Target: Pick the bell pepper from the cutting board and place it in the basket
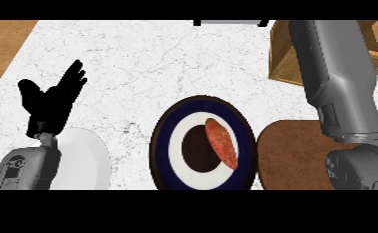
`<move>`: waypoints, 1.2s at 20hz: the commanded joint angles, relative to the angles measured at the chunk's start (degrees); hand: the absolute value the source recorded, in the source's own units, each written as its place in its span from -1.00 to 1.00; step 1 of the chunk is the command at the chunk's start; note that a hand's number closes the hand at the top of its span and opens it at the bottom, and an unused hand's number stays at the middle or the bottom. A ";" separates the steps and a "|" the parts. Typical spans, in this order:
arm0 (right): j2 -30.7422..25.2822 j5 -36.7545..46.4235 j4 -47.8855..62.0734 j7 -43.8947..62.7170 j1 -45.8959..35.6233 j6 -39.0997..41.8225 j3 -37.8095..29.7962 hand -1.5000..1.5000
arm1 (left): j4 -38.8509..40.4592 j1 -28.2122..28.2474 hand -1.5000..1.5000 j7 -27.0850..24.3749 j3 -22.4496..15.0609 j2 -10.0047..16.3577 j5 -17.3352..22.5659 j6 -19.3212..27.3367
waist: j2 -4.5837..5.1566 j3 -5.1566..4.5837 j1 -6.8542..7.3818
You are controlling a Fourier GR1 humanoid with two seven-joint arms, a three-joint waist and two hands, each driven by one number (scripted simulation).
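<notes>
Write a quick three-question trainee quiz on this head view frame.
1. True or false: the reddish oblong item lies on the dark-rimmed plate.
2. What sits just right of that plate? A) a mug B) a brown round board C) a pan
3. Fill in: the left hand, at the view's left with fingers up, is ____ (open/shut).

Key: 1 true; 2 B; 3 open.
</notes>
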 commanded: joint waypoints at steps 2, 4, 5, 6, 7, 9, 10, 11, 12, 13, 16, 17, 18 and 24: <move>-2.41 5.84 -3.23 12.76 6.99 -9.43 -1.60 1.00 | -1.19 -0.24 0.00 1.19 0.83 1.02 0.65 -0.45 | 0.23 -0.02 -0.45; -2.21 3.21 -4.60 11.23 6.54 -9.57 -4.40 -1.00 | -4.59 -0.14 0.00 4.75 0.94 1.73 2.00 -1.27 | -0.15 0.08 0.28; -0.07 3.37 -5.41 11.76 6.22 -9.71 -4.39 -1.00 | -1.08 -1.76 0.00 3.02 1.60 2.28 1.57 -1.48 | 0.01 0.00 -0.39; 0.42 2.96 -5.01 10.76 8.39 -9.11 -5.17 -1.00 | 1.67 -0.44 0.00 -1.03 1.19 0.34 0.30 -0.21 | 0.08 -0.04 -0.83; 0.36 4.13 -4.01 11.25 9.28 -10.17 -5.46 -1.00 | -1.00 0.62 0.00 0.16 0.27 0.26 0.13 -0.45 | 0.07 0.00 -0.09; 0.79 2.92 -3.73 9.00 7.90 -9.23 -5.42 -1.00 | -1.00 0.66 0.00 0.42 0.45 0.24 0.36 -0.68 | -0.08 0.00 -0.22; -0.06 1.99 -5.17 6.61 8.09 -9.17 -5.15 -1.00 | -1.23 1.59 0.00 0.74 1.99 1.89 1.72 -2.22 | -0.23 0.00 -0.38; 0.47 1.56 -3.74 6.13 8.25 -12.31 -5.58 -1.00 | -1.17 2.01 0.00 -0.47 -0.13 -0.93 0.07 -0.38 | -0.06 0.01 -0.13; -3.42 -0.51 0.23 2.68 5.99 -13.04 -7.18 -1.00 | -0.73 -0.07 0.00 1.02 0.95 1.57 0.11 -1.27 | 0.24 0.03 0.36; 1.23 -0.06 -3.90 3.49 9.33 -14.25 -5.47 -1.00 | -1.39 -0.49 0.00 2.29 1.30 1.01 0.60 -0.50 | -0.18 0.02 -0.44; -0.93 1.17 -5.76 4.69 5.14 -14.27 -6.29 -1.00 | 1.19 -3.37 0.00 3.08 1.10 1.03 0.13 -0.27 | -0.03 -0.01 -0.52; -2.08 0.45 -7.70 3.68 8.21 -18.83 -7.64 -1.00 | -2.54 1.10 0.00 1.20 1.47 1.07 0.91 -1.00 | -0.19 0.03 0.01; -0.47 1.01 -9.80 4.46 9.65 -21.76 -7.98 -1.00 | -1.82 -0.29 0.00 2.89 3.28 3.74 2.50 -2.95 | -0.23 0.03 -0.18; 3.36 -0.75 -26.24 4.02 11.41 -24.66 -10.63 -1.00 | 0.61 1.60 0.00 0.06 2.62 1.56 0.85 -1.13 | -1.16 -0.05 -2.71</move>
